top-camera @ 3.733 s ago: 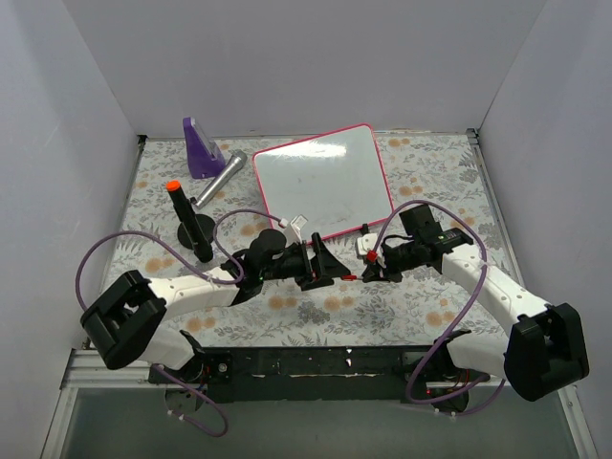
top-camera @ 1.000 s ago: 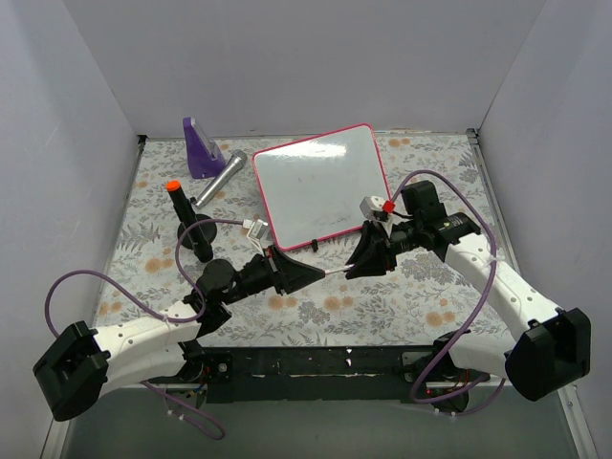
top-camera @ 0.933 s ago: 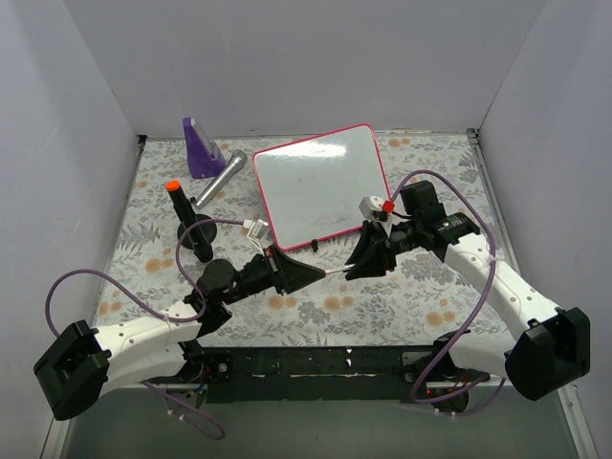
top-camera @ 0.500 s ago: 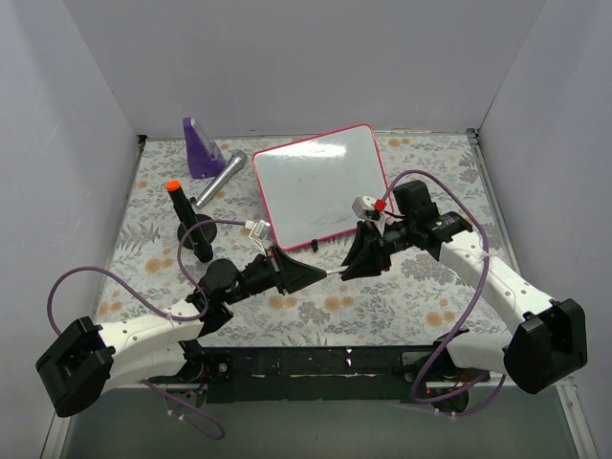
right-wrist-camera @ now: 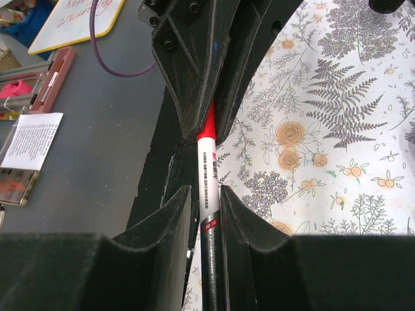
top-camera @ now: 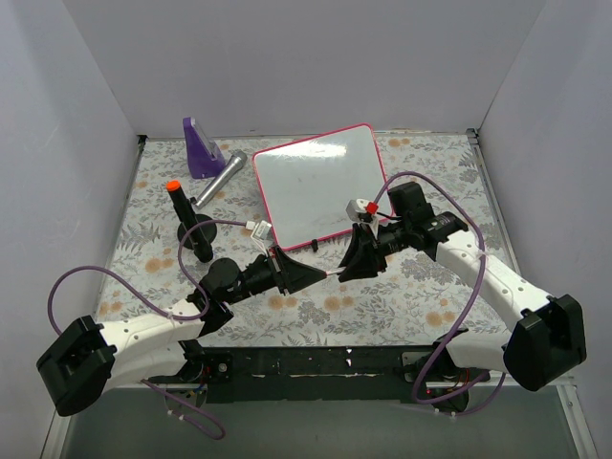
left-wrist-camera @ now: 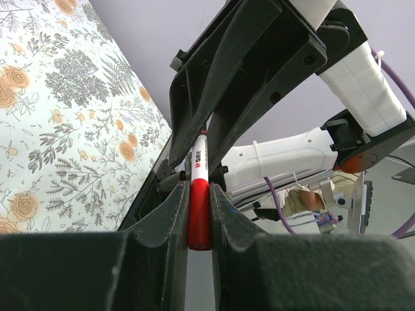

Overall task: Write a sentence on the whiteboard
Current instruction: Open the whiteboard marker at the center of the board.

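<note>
The whiteboard, white with a pink frame, lies at the back centre, and I can make out no sentence on it. In front of it my two grippers face each other tip to tip. A marker with a white barrel bridges them. My left gripper is shut on its red cap. My right gripper stands around the barrel, jaws slightly wider than it, with a thin gap on one side. In the left wrist view the right gripper's fingers loom just past the cap.
A purple wedge and a silver cylinder lie at the back left. A black stand holding an orange-tipped stick is beyond my left arm. White walls close in three sides. Purple cables loop beside both arms.
Over the last second my right gripper has slid left along the marker toward the left gripper. The left gripper has crept slightly right, still holding the cap.
</note>
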